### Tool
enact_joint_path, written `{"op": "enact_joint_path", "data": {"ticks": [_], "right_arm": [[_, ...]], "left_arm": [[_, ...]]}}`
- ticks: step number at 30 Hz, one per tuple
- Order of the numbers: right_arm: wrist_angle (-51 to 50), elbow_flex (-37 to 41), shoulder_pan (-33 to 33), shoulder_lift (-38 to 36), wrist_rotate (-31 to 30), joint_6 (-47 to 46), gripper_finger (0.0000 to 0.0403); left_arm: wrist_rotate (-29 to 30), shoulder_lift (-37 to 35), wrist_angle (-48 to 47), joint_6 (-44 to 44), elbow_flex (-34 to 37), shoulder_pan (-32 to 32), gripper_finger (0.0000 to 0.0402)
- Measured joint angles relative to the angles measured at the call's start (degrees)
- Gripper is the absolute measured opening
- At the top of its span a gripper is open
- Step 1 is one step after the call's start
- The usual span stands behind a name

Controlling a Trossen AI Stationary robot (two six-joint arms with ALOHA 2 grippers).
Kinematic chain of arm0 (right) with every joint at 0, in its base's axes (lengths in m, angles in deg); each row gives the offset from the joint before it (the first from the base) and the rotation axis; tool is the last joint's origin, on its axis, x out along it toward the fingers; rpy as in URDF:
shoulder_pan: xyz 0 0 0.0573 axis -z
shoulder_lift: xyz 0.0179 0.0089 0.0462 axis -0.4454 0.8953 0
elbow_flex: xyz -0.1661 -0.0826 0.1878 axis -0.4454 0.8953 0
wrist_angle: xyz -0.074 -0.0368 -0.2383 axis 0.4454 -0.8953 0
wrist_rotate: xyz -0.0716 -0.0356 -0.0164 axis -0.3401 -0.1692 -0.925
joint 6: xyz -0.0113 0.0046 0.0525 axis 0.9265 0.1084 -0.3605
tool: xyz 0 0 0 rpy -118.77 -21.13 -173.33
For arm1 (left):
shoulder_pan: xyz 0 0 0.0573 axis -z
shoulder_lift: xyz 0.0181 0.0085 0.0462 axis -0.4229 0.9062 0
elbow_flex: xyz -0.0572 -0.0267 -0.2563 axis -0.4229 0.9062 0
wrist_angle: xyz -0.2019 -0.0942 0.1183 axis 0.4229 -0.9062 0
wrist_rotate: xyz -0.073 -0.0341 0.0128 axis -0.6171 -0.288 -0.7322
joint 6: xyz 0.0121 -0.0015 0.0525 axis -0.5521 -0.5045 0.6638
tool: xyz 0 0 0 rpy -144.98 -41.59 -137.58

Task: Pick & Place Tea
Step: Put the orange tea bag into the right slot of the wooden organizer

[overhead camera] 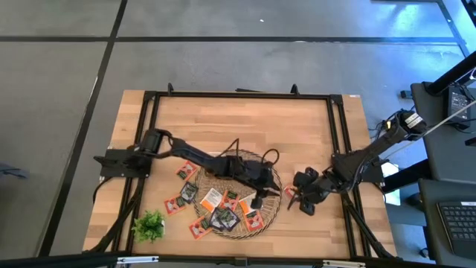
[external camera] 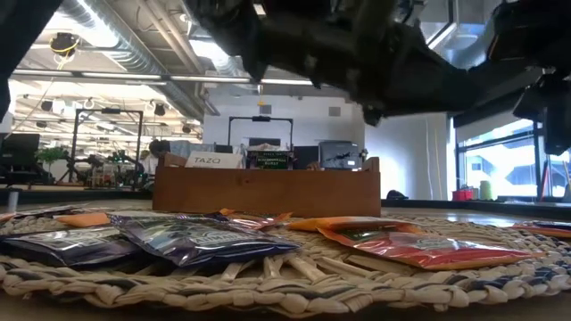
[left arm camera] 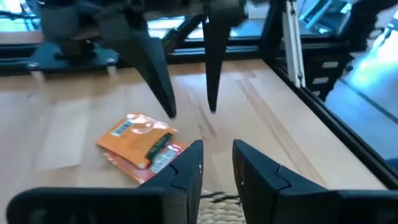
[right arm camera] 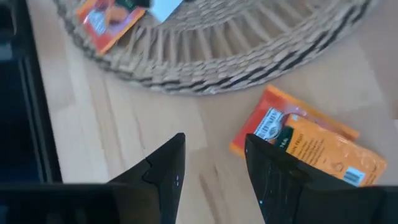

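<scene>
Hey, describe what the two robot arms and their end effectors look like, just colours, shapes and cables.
Both arms are dark, nearly black, built of slim jointed segments. The left end effector has two flat dark fingers with angular, tapering tips. The right end effector has two flat dark fingers that taper to angular points. A thin black cable loops beside the left arm, above the round wicker mat. No markings are readable.

Flat orange, dark and red tea sachets [overhead camera: 212,198] scattered on and beside wicker mat [overhead camera: 271,216]
</scene>
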Motion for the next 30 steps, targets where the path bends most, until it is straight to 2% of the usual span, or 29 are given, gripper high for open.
{"op": "enact_joint_path", "data": {"ticks": [5,13,21,30], "right_arm": [[-1.7,0.0,-2.5,0.0,0.6,5.1,0.0168],[-11.8,0.0,-6.3,1.3,-4.4,2.9,0.0168],[-12.8,0.0,-7.3,9.0,-6.1,6.7,0.0168],[-10.5,0.0,-7.5,13.0,1.1,5.5,0.0168]], "left_arm": [[2.5,1.7,1.4,-0.1,-2.1,0.7,0.0085],[3.6,3.5,1.7,2.7,-7.0,0.7,0.0082],[5.3,7.1,3.4,1.7,-8.1,0.1,0.0075],[5.8,9.2,3.0,-0.3,-8.4,-0.4,0.0051]]}}
